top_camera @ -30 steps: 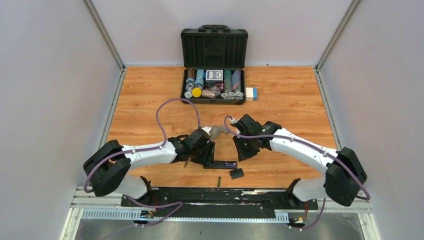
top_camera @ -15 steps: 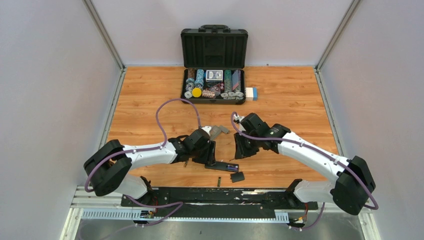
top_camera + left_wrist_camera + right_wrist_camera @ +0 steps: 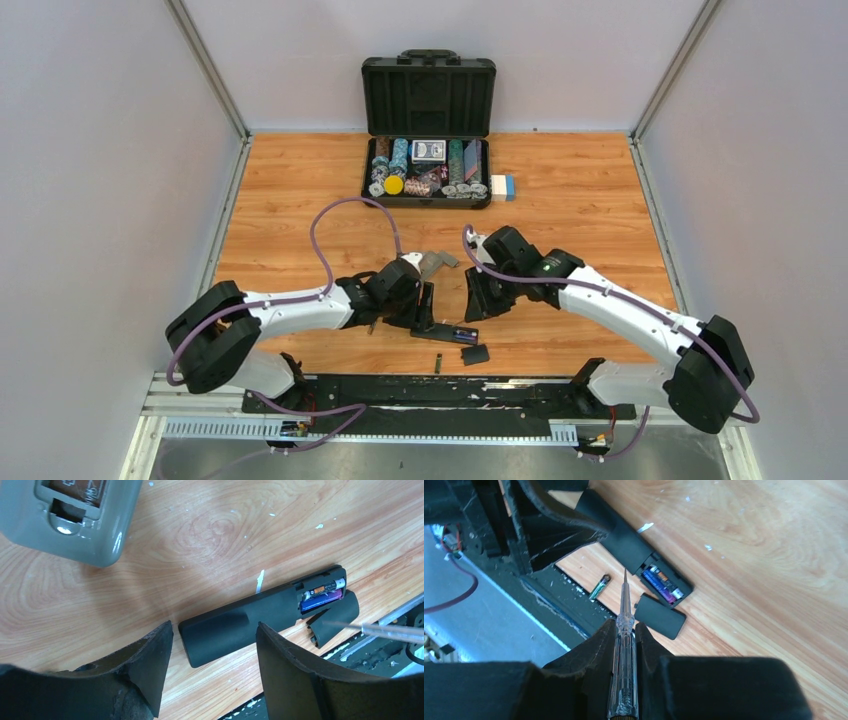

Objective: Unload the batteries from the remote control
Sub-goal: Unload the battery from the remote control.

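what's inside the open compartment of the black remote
Two batteries lie side by side in the black remote's open end: one black and orange, one purple. The compartment floor beneath them is covered. The cover lies off beside it.

The black remote (image 3: 235,627) lies flat, two batteries (image 3: 323,598) in its open bay (third battery (image 3: 599,587) loose nearby).

I work in a lab test cell: plain grey panels (image 3: 100,180) on aluminium posts (image 3: 207,70) enclose my wood-grain desk (image 3: 580,200).
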Robot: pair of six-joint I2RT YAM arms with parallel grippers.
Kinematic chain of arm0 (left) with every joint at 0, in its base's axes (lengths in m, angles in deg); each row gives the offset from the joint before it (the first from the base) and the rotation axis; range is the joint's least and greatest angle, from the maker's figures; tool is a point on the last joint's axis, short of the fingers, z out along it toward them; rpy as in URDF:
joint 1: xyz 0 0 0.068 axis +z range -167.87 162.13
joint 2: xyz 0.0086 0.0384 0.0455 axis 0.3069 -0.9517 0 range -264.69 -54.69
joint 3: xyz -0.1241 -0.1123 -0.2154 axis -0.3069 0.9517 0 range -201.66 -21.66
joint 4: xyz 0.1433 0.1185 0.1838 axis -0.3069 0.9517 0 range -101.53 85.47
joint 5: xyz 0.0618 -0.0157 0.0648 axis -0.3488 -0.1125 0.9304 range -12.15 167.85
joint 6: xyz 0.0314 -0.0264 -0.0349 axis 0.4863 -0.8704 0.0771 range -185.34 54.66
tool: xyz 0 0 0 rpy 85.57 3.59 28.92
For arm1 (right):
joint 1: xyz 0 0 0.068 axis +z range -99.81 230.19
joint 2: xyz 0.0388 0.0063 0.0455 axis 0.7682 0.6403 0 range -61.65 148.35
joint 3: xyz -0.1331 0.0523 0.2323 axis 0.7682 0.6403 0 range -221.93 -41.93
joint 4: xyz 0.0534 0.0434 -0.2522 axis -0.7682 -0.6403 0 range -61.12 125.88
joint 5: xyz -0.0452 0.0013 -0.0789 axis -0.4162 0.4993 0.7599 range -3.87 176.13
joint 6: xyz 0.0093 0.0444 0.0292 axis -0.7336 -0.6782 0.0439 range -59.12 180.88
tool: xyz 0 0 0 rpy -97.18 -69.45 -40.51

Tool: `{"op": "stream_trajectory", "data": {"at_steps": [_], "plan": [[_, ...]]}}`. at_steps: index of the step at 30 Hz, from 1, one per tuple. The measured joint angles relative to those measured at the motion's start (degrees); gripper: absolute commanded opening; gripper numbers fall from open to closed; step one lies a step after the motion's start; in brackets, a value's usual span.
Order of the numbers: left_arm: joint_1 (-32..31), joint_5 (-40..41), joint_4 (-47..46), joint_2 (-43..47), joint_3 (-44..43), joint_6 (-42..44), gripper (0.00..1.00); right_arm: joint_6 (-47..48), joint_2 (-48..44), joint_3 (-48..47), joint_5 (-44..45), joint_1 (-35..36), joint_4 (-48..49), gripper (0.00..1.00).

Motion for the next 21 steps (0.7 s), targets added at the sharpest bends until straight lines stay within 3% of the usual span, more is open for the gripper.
{"op": "stream_trajectory", "data": {"at_steps": [8, 21], "plan": [[0.02, 1.64, 1.42, 1.86, 0.83, 0.17, 0.74, 1.62, 0.0, 2.95, -5.99, 0.15, -0.07, 0.0], [0.02, 0.02, -0.02, 3.3, 2.56, 0.63, 0.75, 1.27, 5.51, 2.95, -3.5, 0.83, 3.52, 0.0]]}}
